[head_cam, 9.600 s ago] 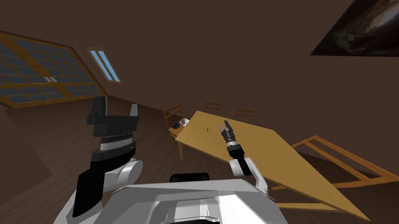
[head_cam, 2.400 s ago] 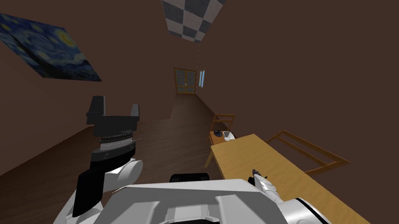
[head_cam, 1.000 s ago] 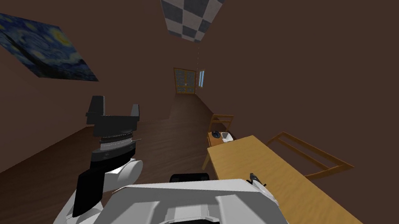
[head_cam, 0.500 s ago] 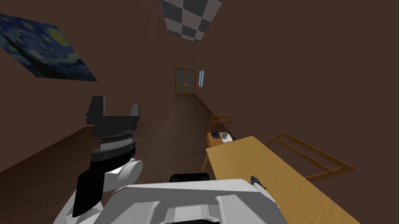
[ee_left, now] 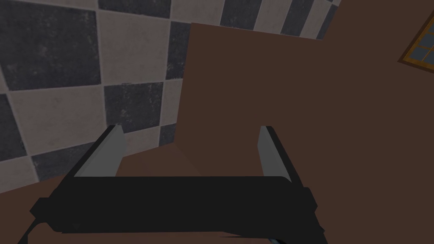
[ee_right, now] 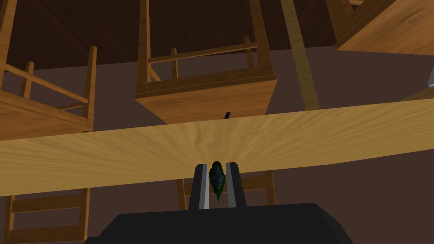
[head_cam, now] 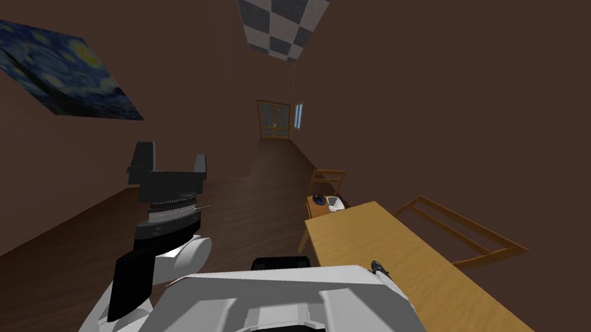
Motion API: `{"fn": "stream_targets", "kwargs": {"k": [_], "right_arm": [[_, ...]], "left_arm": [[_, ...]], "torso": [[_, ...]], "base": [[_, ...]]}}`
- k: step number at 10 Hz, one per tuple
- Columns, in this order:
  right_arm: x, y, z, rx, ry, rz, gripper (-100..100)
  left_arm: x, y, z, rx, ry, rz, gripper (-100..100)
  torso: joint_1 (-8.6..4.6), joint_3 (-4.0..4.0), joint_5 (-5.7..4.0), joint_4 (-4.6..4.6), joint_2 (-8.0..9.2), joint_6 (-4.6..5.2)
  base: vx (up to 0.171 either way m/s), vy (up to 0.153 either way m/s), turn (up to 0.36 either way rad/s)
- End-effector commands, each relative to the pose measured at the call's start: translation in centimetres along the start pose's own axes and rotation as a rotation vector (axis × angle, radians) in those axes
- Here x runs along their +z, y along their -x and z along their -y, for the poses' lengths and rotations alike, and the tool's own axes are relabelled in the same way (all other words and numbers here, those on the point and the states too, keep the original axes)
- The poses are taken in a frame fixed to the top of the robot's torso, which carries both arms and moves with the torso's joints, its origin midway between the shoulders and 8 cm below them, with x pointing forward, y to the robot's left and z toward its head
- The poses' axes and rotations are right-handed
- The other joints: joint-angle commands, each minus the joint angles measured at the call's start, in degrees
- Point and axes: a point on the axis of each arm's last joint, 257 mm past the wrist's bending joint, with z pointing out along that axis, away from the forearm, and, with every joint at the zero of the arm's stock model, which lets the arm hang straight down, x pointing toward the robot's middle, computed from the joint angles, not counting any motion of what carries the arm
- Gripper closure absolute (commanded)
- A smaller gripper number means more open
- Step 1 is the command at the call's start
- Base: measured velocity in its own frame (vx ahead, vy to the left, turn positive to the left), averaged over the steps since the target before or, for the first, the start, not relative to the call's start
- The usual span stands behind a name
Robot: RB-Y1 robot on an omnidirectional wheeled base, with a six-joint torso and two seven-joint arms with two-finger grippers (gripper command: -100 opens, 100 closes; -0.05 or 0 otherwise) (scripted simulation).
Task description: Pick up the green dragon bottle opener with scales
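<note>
The pick is looking all but done. The right end effector (ee_right: 216, 166) is clamping its two thin grey fingers (ee_right: 204, 186) on the flat sides of the small, dark green, scale-patterned dragon bottle opener (ee_right: 217, 180). In the right wrist view the opener is sitting between those fingers, in front of the edge of the long light wooden counter (ee_right: 296, 135). Nothing is appearing to touch it from below. I judge that it is hanging clear of the counter, though the gap itself is not showing. What is left, as I read it, is only to hold the grip and carry it well clear.

The opener's long axis is running along the fingers. Its rounded end is poking just past the fingertips toward the counter, and its tapered tip is pointing back toward the dark gripper body.

In the head view's lower left, the left end effector (head_cam: 168, 160) is standing raised with its fingers wide apart, gripping nothing.
</note>
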Motion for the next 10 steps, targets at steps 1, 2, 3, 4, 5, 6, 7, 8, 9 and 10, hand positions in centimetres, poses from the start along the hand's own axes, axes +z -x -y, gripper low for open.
{"fn": "stream_targets", "kwargs": {"k": [1, 2, 3, 4, 5, 6, 7, 8, 9, 10], "right_arm": [[0.4, 0.3, -1.0, 0.006, 0.017, -0.003, 100], [0.8, 0.6, -2.2, 0.008, 0.038, -0.004, 100], [1.3, 0.9, -2.8, 0.008, 0.047, -0.008, 100], [1.4, 0.6, -1.8, 0.001, 0.027, -0.013, 100], [1.4, 0.6, -1.8, 0.001, 0.027, -0.013, 100], [1.8, 1.1, -2.7, 0.004, 0.042, -0.013, 100], [1.9, 1.0, -2.0, 0.0, 0.03, -0.015, 100], [2.3, 1.6, -3.1, 0.005, 0.047, -0.013, 100], [2.4, 1.4, -2.3, -0.002, 0.031, -0.017, 100], [2.8, 2.1, -2.9, 0.001, 0.04, -0.015, 100]], "left_arm": [[0.0, 0.0, 0.0, 0.0, 0.0, 0.0, 0], [0.0, 0.0, 0.0, 0.0, 0.0, 0.0, 0], [0.0, 0.0, 0.0, 0.0, 0.0, 0.0, 0], [0.0, 0.0, 0.0, 0.0, 0.0, 0.0, 0], [0.0, 0.0, 0.0, 0.0, 0.0, 0.0, 0], [0.0, 0.0, 0.0, 0.0, 0.0, 0.0, 0], [0.0, 0.0, 0.0, 0.0, 0.0, 0.0, 0], [0.0, 0.0, 0.0, 0.0, 0.0, 0.0, 0], [0.0, 0.0, 0.0, 0.0, 0.0, 0.0, 0], [0.0, 0.0, 0.0, 0.0, 0.0, 0.0, 0]], "torso": [[0.0, 0.0, 0.0, 0.0, 0.0, 0.0], [0.11, 0.03, 0.01, 0.02, 0.04, -0.03], [0.25, 0.05, 0.02, 0.04, 0.08, -0.06], [0.34, 0.07, 0.0, 0.04, 0.11, -0.07], [0.26, 0.05, -0.04, 0.01, 0.09, -0.03], [0.12, 0.02, -0.06, -0.01, 0.05, -0.01], [0.1, 0.02, -0.06, 0.01, 0.04, -0.05], [0.09, 0.01, -0.07, -0.01, 0.03, -0.03], [0.14, 0.01, -0.06, 0.01, 0.01, -0.07], [0.13, 0.01, -0.06, -0.01, 0.04, -0.03]], "base": [[-0.02, 0.037, -0.014], [-0.04, 0.078, -0.014], [-0.043, 0.089, -0.006], [-0.023, 0.062, 0.005], [-0.006, 0.026, -0.001], [-0.015, 0.03, -0.014], [-0.014, 0.032, 0.001], [-0.016, 0.047, -0.008], [-0.018, 0.039, 0.006], [-0.027, 0.045, -0.007]]}}
